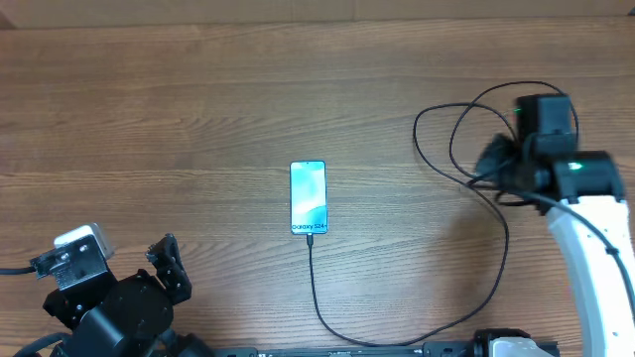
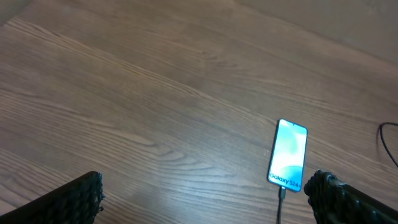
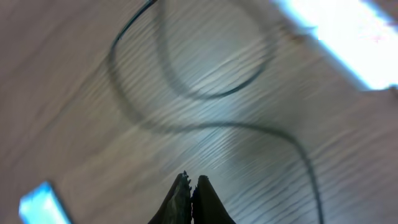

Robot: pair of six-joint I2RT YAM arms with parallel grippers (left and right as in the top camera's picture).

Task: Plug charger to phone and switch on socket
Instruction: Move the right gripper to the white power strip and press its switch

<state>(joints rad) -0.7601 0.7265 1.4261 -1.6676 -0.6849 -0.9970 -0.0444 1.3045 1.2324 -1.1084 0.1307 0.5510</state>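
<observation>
The phone (image 1: 309, 197) lies flat mid-table, its light blue screen reading "Galaxy S24"; it also shows in the left wrist view (image 2: 288, 154) and, blurred, in the right wrist view (image 3: 40, 202). The charger cable (image 1: 316, 288) has its tip in the phone's lower end, runs along the front edge and loops at the right; it also shows in the wrist views (image 2: 281, 199) (image 3: 311, 177). My right gripper (image 1: 476, 178) (image 3: 191, 180) is shut and empty above the loops. My left gripper (image 1: 171, 266) (image 2: 208, 202) is open and empty at the front left. I cannot tell whether the socket is in view.
A blurred bright white band (image 3: 342, 31) crosses the top right of the right wrist view; I cannot tell what it is. The right arm (image 1: 585, 228) covers the table's right side. The table's far edge (image 1: 298, 18) runs along the top.
</observation>
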